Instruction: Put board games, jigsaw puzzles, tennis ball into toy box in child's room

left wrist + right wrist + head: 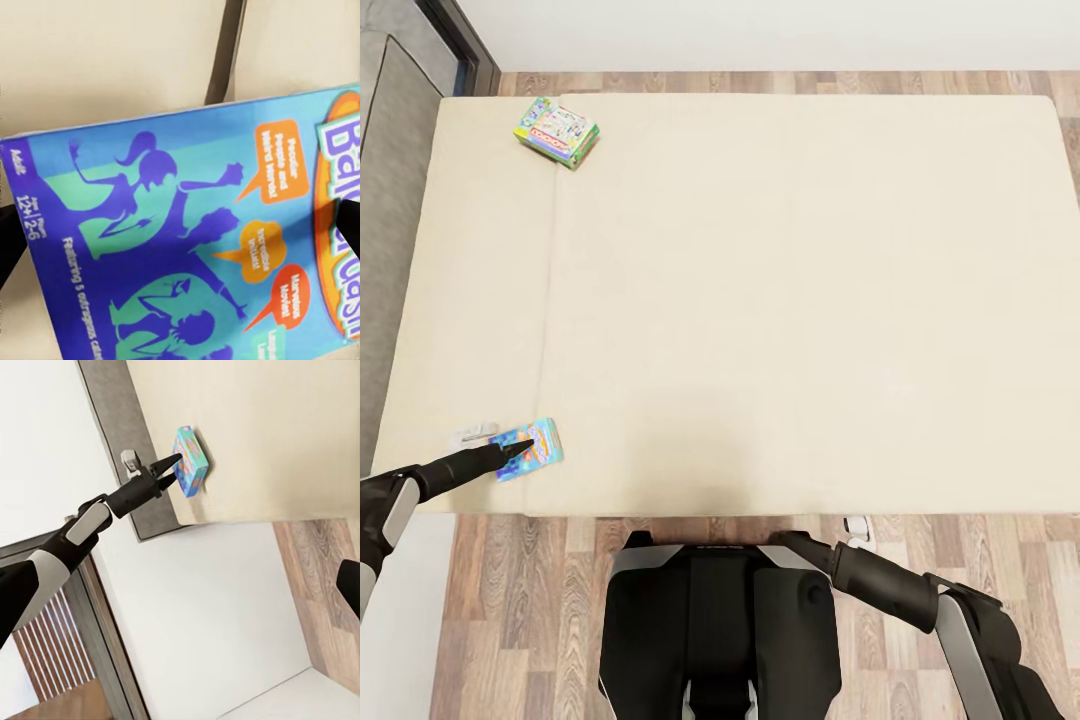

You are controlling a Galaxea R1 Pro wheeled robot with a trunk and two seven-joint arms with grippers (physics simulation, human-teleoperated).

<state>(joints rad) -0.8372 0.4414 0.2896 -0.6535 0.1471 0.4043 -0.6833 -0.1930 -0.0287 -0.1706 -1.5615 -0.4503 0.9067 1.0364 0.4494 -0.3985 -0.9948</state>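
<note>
Wide beige bed (pixel 760 300) on wood floor (pixel 520 600). Blue board game (pixel 528 448) at bed's near corner, left gripper (pixel 520 452) over it, grip can't tell. Green game (pixel 557 131) at far corner by headboard. Right gripper (pixel 792 541) off bed's near edge, can't tell.

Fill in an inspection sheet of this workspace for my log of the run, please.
Surface: wide beige bed, mostly bare.
Job's things: blue cartoon-covered board game box near the bed's near left corner; green-white board game box at its far left.
Clutter: nothing seen.
Grippers: left gripper at the blue box, open; right gripper low beside the trunk, state unclear.
Cables: nothing seen.
Surroundings: wooden floor, white wall.
</note>
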